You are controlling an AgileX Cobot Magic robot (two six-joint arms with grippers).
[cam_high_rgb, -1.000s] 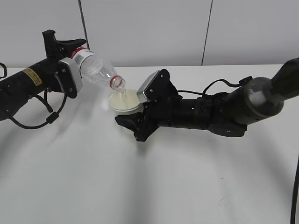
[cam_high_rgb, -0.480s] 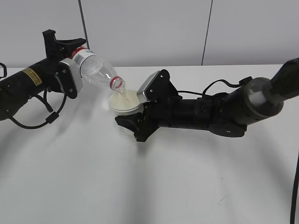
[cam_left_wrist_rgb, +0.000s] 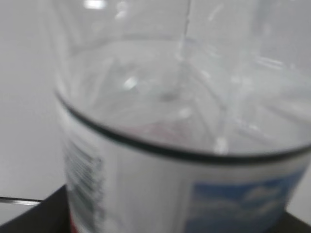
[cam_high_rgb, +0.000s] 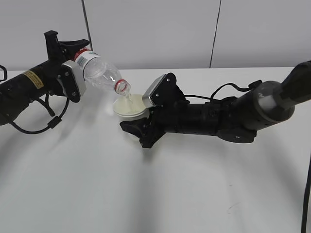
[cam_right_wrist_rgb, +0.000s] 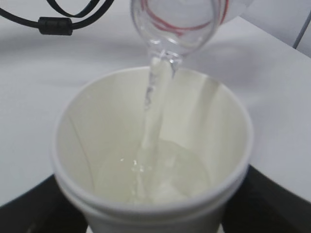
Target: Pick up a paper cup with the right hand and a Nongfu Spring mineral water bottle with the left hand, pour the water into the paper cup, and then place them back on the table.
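My left gripper [cam_high_rgb: 73, 60] is shut on the clear water bottle [cam_high_rgb: 99, 74], which is tilted with its red-ringed mouth down to the right. Water streams from the mouth [cam_right_wrist_rgb: 172, 29] into the cream paper cup [cam_high_rgb: 129, 108]. My right gripper [cam_high_rgb: 138, 127] is shut on the cup and holds it upright above the white table [cam_high_rgb: 146, 194]. In the right wrist view the cup [cam_right_wrist_rgb: 97, 126] fills the frame with water pooled at its bottom. In the left wrist view the bottle [cam_left_wrist_rgb: 160, 160] fills the frame, its label blurred; the fingers show at the bottom corners.
The left arm's loose black cable [cam_high_rgb: 46, 121] hangs near the table at the left and shows in the right wrist view [cam_right_wrist_rgb: 56, 24]. A small dark scratch [cam_high_rgb: 232, 207] marks the table at the front right. A grey wall stands behind the table.
Both arms hold nearly still. Water keeps running from the bottle into the cup.
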